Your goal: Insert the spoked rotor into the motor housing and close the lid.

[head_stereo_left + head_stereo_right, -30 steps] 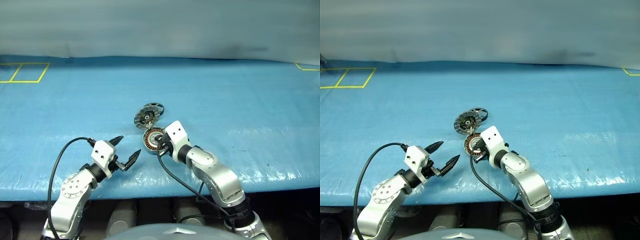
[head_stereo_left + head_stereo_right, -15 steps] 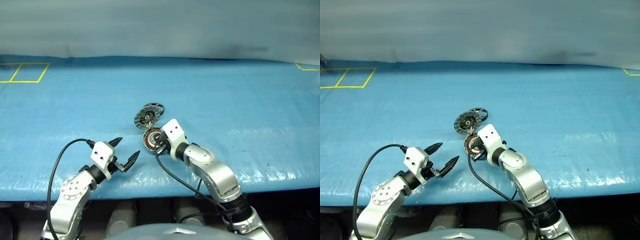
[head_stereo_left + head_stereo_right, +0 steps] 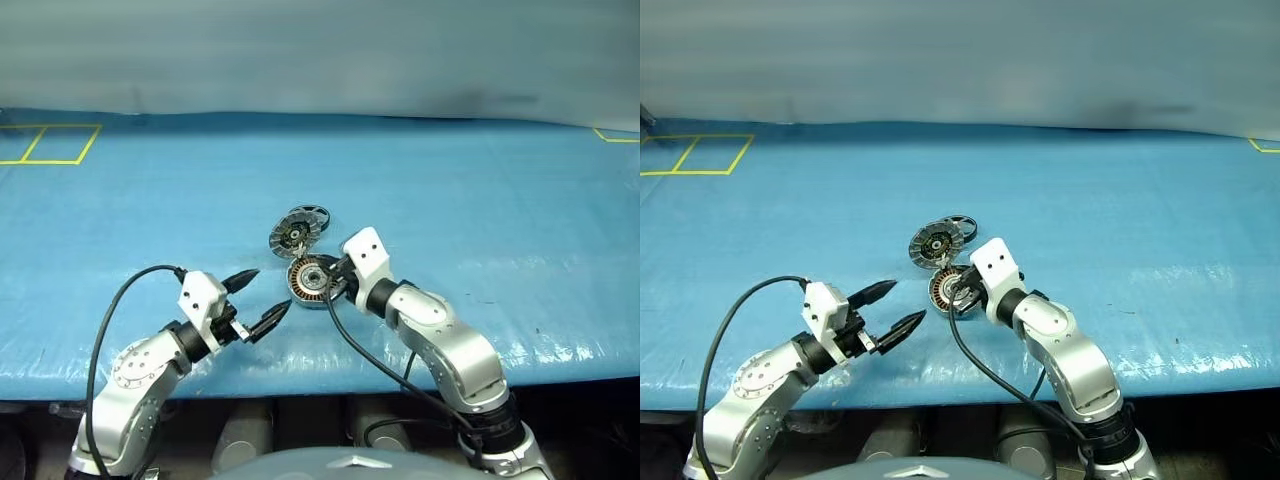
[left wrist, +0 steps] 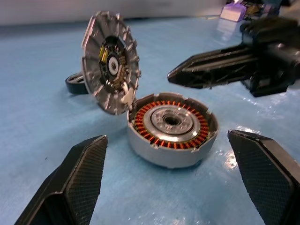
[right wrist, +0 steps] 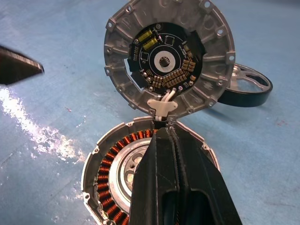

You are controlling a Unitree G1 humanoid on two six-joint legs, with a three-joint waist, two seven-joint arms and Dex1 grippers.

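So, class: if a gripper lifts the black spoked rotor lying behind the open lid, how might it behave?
The spoked rotor looks like a thin rigid ring, so probably stiff and fairly light. Its smooth round rim could slip in the grip. Set on edge, it may roll.

Left gripper [image 3: 262,296] has its 2 fingers spread wide; right gripper [image 5: 169,140] has fingers pressed together.

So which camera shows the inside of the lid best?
The right wrist view: the lid faces it, circuit board plain. The left wrist view shows it tilted, from the side; in the eye views it is small.
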